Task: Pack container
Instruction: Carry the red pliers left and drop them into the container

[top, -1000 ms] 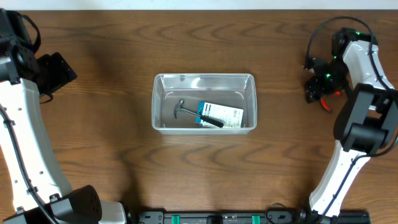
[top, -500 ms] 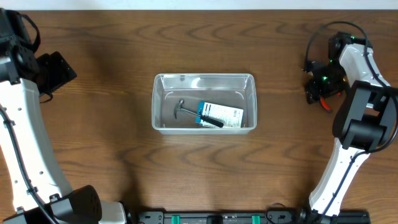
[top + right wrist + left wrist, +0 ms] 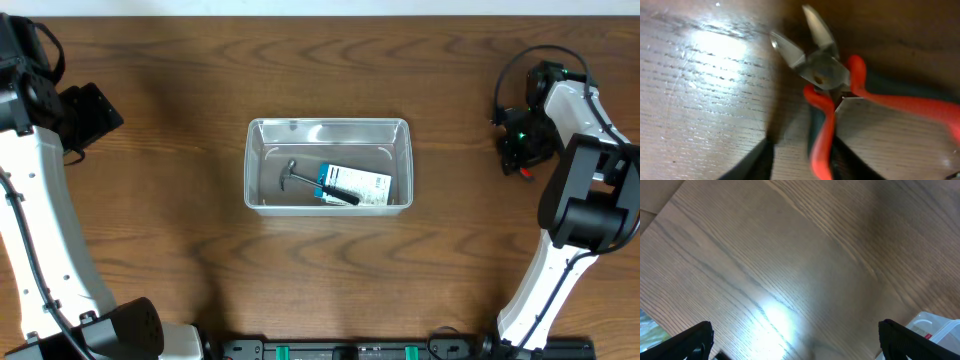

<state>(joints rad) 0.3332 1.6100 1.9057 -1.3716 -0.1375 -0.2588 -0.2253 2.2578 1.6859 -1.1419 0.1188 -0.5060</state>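
Note:
The grey container (image 3: 328,124) stands mid-table in the overhead view. A small metal hammer-like tool (image 3: 291,175) and a blue-and-white box (image 3: 352,186) lie in it. Red-handled pliers (image 3: 822,70) lie on the wood at the far right, jaws spread; only a bit of red (image 3: 525,171) shows from overhead. My right gripper (image 3: 520,150) is low over them. Its fingers (image 3: 802,160) are open and straddle one red handle, which touches the right finger. My left gripper (image 3: 85,115) hangs wide open and empty (image 3: 800,340) at the far left.
The table top is dark wood. A corner of the container shows at the lower right of the left wrist view. The arm bases stand at the front left and front right edges.
My right gripper has shifted a little down over the pliers, covering most of the red handles from overhead. The left arm and the container have not moved.

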